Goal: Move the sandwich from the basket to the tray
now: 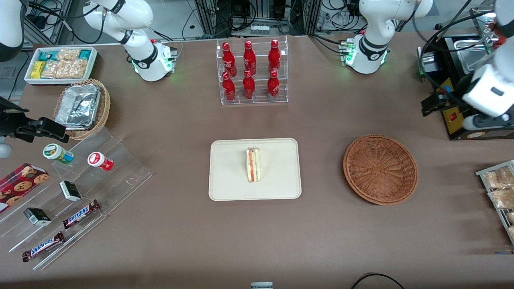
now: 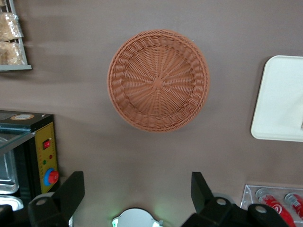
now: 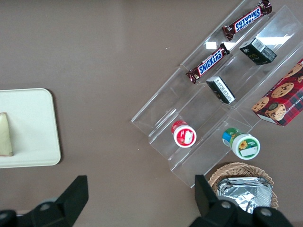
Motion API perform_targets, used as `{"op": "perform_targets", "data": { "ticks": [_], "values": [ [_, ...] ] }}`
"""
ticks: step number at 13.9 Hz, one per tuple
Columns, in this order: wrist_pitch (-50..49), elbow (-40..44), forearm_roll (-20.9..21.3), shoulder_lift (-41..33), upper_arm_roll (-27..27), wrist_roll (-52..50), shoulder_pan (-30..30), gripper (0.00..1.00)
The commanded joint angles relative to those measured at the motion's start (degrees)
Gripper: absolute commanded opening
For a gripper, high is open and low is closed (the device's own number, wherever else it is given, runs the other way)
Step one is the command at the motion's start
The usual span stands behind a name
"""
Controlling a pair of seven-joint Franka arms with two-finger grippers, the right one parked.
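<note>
The sandwich, a pale wedge with red and green layers at its edge, lies on the cream tray in the middle of the table. Only one end of that tray shows in the left wrist view. The round reddish-brown basket sits beside the tray toward the working arm's end and holds nothing. My left gripper hangs open and holds nothing, high above the table. It is farther from the front camera than the basket, next to a black appliance.
A black appliance and a rack of bagged snacks stand at the working arm's end. An acrylic rack of red bottles stands farther back than the tray. Acrylic steps with snacks and a tan basket holding a foil tray lie toward the parked arm's end.
</note>
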Motion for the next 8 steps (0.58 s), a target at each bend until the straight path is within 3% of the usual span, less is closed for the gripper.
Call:
{"op": "perform_targets", "data": {
  "ticks": [1, 8],
  "values": [
    [-0.1, -4.1, -0.3, -4.0, -0.8, 1.7, 2.2, 0.99],
    [-0.1, -2.5, -1.9, -3.4, -1.0, 1.7, 5.3, 0.99]
  ]
}}
